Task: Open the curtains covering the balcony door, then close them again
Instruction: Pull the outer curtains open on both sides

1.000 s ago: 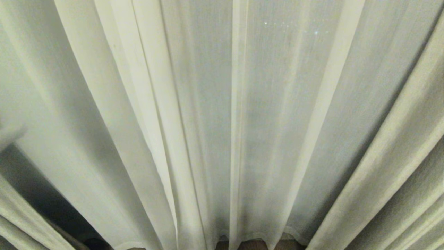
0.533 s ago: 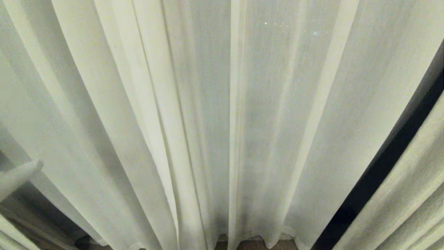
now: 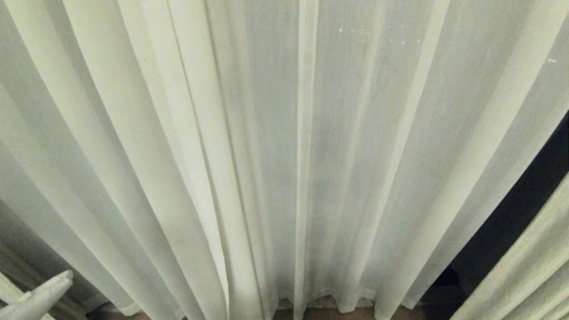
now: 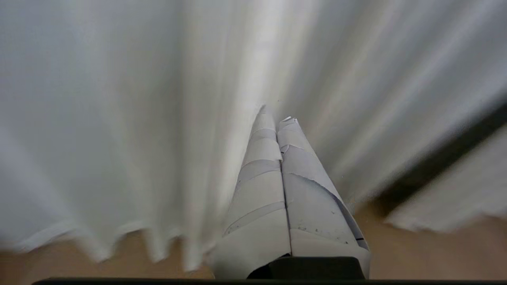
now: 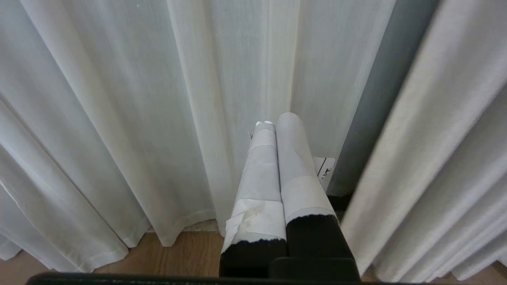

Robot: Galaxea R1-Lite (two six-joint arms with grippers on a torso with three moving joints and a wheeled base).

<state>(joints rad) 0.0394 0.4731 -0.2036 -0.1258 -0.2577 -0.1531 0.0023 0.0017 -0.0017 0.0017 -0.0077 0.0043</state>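
Observation:
The curtains hang across most of the head view. The pale sheer layer (image 3: pixel 284 155) fills the middle, and a thicker cream panel (image 3: pixel 524 271) shows at the lower right. Between them is a dark gap (image 3: pixel 511 231). The balcony door is hidden behind the fabric. My left gripper (image 3: pixel 62 280) pokes in at the bottom left corner, shut and empty. In its wrist view the left gripper (image 4: pixel 279 114) points at a fold of the sheer (image 4: pixel 138 118); I cannot tell whether they touch. My right gripper (image 5: pixel 277 118) is shut and empty, low before the sheer (image 5: pixel 119 118) and beside the thick panel (image 5: pixel 435 158).
Brown wooden floor (image 5: pixel 186 253) runs under the curtain hems. A dark grey upright strip (image 5: pixel 388 99) shows between sheer and thick panel, with a small white label (image 5: pixel 325 169) at its foot.
The left gripper has sunk from mid-left to the bottom left corner of the head view. The sheer has spread at both sides, shrinking the dark opening at lower left, and the thick panel has moved right, opening a dark gap.

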